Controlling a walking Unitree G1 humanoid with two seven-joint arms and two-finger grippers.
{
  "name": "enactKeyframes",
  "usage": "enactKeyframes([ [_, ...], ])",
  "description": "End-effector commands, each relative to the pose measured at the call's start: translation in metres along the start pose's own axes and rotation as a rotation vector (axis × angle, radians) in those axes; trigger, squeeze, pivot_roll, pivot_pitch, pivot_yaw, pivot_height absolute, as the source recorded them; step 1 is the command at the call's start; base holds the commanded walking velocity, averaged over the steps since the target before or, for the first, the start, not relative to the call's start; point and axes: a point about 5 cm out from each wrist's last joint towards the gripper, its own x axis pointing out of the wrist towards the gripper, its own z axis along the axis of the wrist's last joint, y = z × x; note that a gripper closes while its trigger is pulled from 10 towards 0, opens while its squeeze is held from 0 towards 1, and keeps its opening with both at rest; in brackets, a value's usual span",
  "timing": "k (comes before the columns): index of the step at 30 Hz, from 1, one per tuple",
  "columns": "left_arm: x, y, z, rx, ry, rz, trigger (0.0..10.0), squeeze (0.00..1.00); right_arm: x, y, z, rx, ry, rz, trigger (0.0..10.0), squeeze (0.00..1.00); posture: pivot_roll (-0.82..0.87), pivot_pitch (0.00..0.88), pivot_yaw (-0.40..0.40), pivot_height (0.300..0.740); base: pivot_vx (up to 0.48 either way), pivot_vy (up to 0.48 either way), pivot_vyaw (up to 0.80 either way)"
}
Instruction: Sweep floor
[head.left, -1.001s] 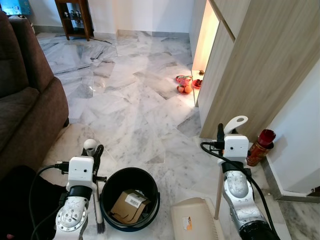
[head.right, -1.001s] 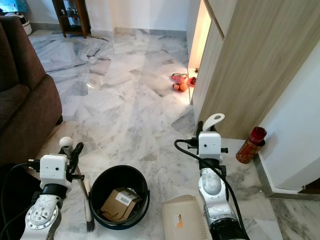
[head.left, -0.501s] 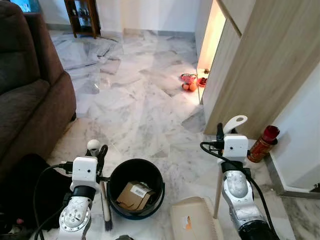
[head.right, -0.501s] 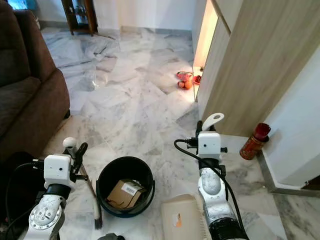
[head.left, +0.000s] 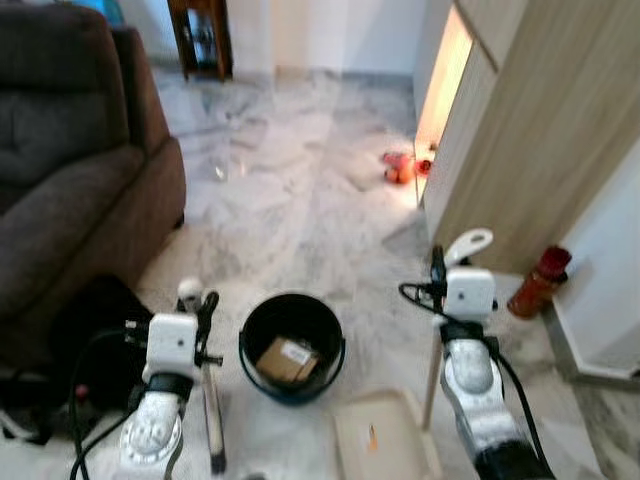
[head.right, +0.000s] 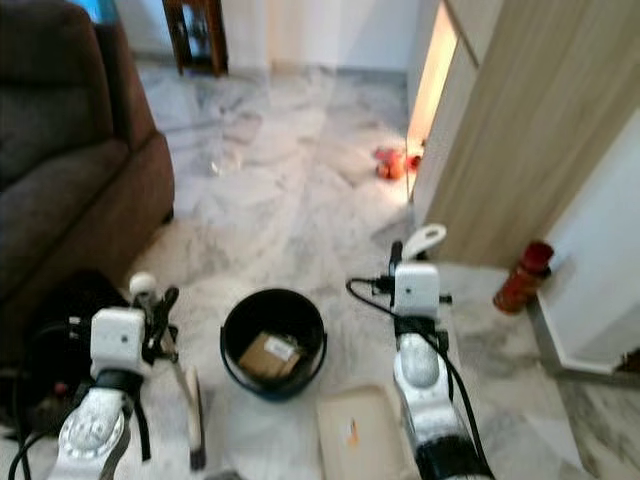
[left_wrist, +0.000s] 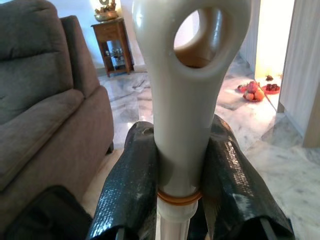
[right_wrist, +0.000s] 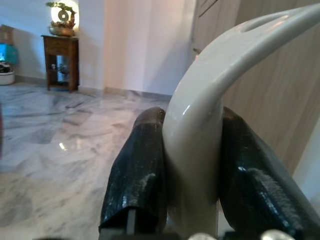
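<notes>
Left eye view: camera has swung leftward, sofa (head.left: 70, 170) now larger; left claw (head.left: 205, 312) still clamps brush handle (left_wrist: 187, 95); right claw (head.left: 437, 270) clamps dustpan handle (right_wrist: 210, 115); bucket (head.left: 292, 345) between; sweeping not begun.

a dark brown sofa (head.left: 70, 170) stands at the left, with a black bag (head.left: 75, 345) on the marble floor (head.left: 290, 210) beside it. far back stands a wooden side table (head.left: 200, 40) — oranges (head.left: 398, 172) lie by the lit doorway. a red bottle (head.left: 540, 280) stands by the wood-panelled wall (head.left: 520, 150).
</notes>
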Motion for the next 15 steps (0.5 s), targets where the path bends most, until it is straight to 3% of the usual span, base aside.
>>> enactKeyframes([
  [1,0.0031,-0.001,0.0054,0.015,-0.031,-0.003,10.0,0.0,0.0021,-0.0026,0.0032,0.004,-0.018,-0.007,10.0,0.0,0.17,0.034,-0.025,0.74,-0.274,0.0,0.0],
  [3,0.0036,-0.0023,0.0055,0.014,-0.032,-0.004,10.0,0.0,0.003,-0.0027,0.0039,0.006,-0.02,-0.007,10.0,0.0,0.17,0.035,-0.027,0.74,-0.268,0.0,0.0],
  [15,0.0048,-0.0065,0.0035,0.012,-0.023,-0.005,10.0,0.0,0.0022,0.0004,0.0041,0.026,-0.019,0.008,10.0,0.0,0.17,0.041,-0.036,0.74,0.0,0.0,0.0],
])
